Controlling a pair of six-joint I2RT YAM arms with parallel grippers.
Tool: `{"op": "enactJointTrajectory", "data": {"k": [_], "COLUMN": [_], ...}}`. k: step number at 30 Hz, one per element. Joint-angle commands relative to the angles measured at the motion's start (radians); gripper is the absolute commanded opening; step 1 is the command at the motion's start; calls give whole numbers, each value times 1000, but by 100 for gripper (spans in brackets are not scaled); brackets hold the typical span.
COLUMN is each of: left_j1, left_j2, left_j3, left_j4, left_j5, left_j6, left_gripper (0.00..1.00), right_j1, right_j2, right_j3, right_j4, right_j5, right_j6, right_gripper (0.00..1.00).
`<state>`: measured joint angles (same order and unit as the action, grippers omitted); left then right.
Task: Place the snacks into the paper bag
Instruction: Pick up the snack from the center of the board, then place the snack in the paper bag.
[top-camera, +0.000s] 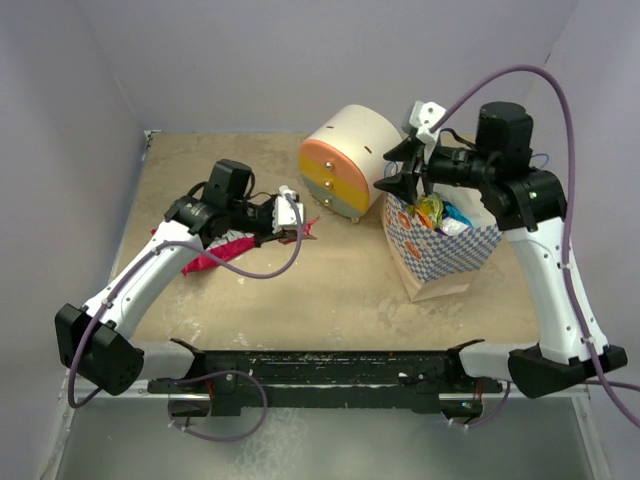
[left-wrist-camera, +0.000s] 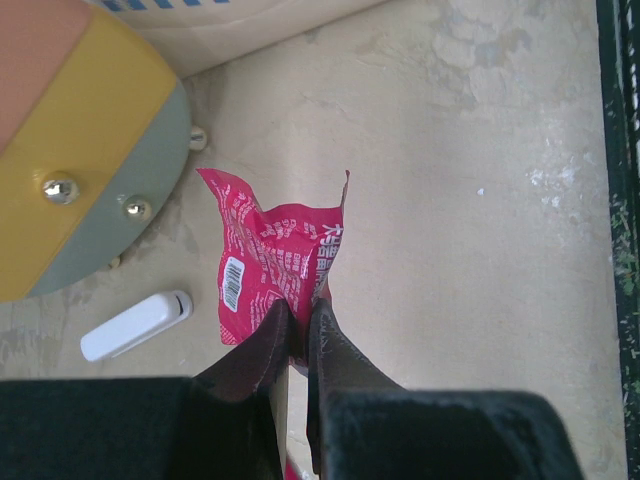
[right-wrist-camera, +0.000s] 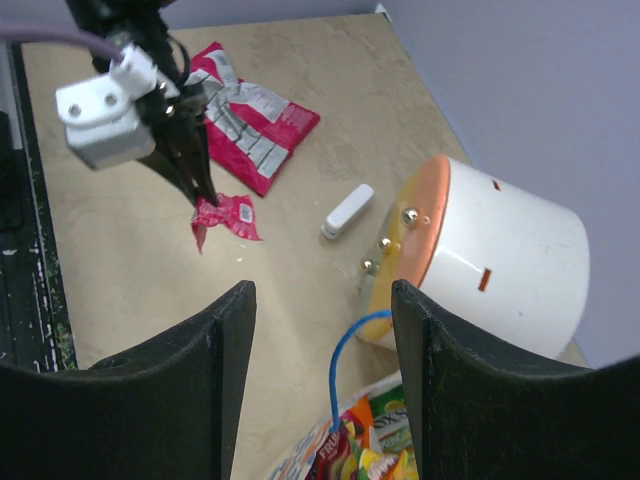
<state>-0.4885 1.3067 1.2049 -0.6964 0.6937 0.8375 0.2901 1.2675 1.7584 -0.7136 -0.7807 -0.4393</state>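
Note:
My left gripper is shut on a small pink snack packet, holding it well above the table left of the drawer unit. The packet fans out past my fingertips in the left wrist view and also shows in the right wrist view. A larger red-and-silver packet lies under my left arm and shows in the right wrist view. The paper bag stands upright at the right with several snacks inside. My right gripper is open and empty above the bag's left rim, straddling the blue cord handle.
A cream round drawer unit with orange, yellow and grey drawer fronts stands just left of the bag. A small white stick-shaped object lies on the table by the drawers. Purple cables loop off both arms. A black rail runs along the near table edge.

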Motion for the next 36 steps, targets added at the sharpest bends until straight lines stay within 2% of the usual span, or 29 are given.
{"op": "enactJointTrajectory", "data": {"k": [1, 10, 16, 23, 32, 36], "left_j1": [59, 75, 75, 76, 77, 85], "left_j2": [-47, -61, -64, -57, -50, -52], "left_j3": [96, 174, 181, 182, 170, 156], "left_j4": [-31, -65, -84, -67, -26, 5], "left_j5": [198, 400, 448, 474, 484, 485], "left_j6": [-65, -138, -131, -143, -173, -197], "left_gripper": [0, 0, 0, 0, 0, 0], "right_j1": [92, 283, 316, 338, 350, 349], "right_j2": [46, 177, 191, 213, 231, 241], "right_j3": [24, 27, -16, -56, -74, -84], "right_j4": [32, -30, -41, -37, -25, -8], "right_j5": [-31, 12, -3, -12, -65, -109], "right_j6": [-74, -190, -230, -226, -202, -180], "right_gripper": [59, 61, 61, 50, 42, 34]}}
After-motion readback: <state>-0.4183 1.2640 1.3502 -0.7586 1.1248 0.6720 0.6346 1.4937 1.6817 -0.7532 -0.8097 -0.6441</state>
